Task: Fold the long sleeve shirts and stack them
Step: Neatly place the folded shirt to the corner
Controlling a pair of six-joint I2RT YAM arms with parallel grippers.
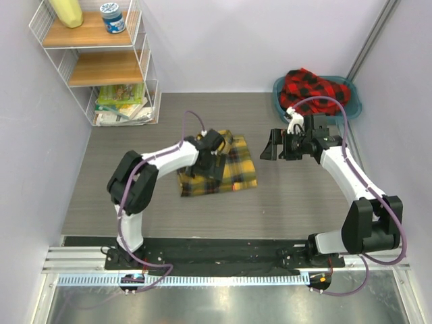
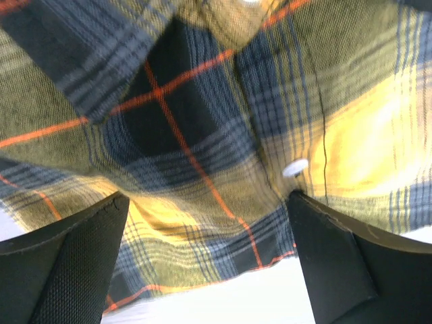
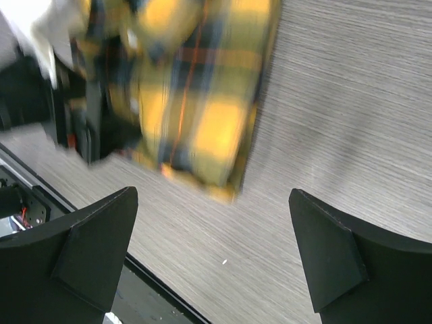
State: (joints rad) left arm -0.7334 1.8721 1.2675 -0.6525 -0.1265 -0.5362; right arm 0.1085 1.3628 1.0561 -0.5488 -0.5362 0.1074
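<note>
Left pincer (image 2: 208, 196) jaws apart, close over the folded yellow-and-black shirt (image 1: 241, 167) mid-bench (image 1: 304, 202). Right pincer (image 3: 212, 196) jaws apart, empty, just beside it. Red-and-black shirt (image 1: 310, 88) heaped in teal basin (image 1: 356, 108).

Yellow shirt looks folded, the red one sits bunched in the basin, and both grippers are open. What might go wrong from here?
1. The left gripper hangs open very close over the yellow shirt. Closing or lifting carelessly could snag the top layer and undo the fold.
2. The red shirt is heaped in the teal basin. The right gripper may pull it out tangled, or drag the basin along.
</note>
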